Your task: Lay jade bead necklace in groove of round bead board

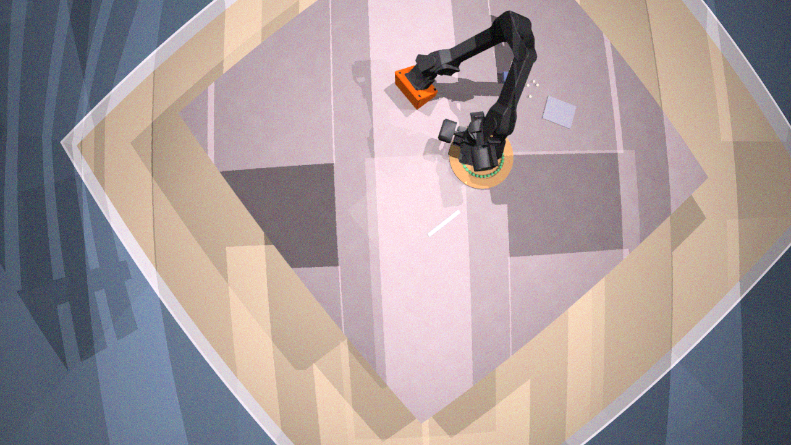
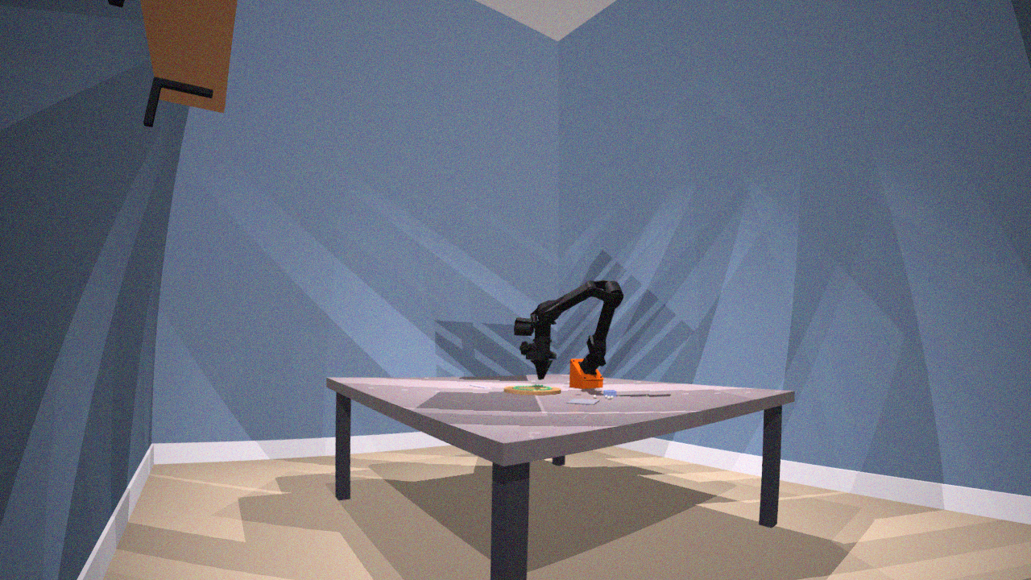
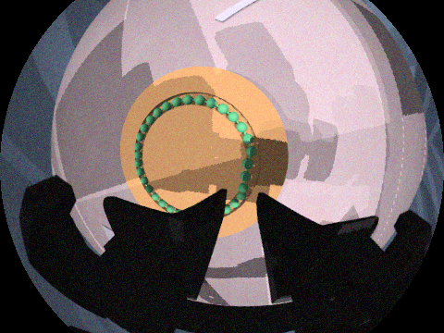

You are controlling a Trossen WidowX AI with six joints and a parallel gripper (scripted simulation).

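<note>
The jade bead necklace (image 1: 482, 176) (image 3: 199, 100) lies as a green ring on the round bead board (image 1: 482, 185) (image 2: 532, 391) (image 3: 264, 116). In the wrist view its left side follows the groove closely. At the upper right a dark sliver of groove shows just outside the beads. My gripper (image 2: 541, 378) (image 3: 242, 196) points down above the board, over the near right part of the ring. Its fingers are partly open with nothing held between them. They hide some near beads in the wrist view, and the arm hides the ring's far side in the top view.
A white strip (image 1: 443, 223) (image 3: 236, 10) lies beyond the board. A pale square plate (image 1: 558, 112), several small white beads (image 1: 529, 96) and a partly hidden blue object (image 1: 505, 76) lie to the arm's other side. The orange arm base (image 1: 416, 88) (image 2: 585, 374) stands behind the board.
</note>
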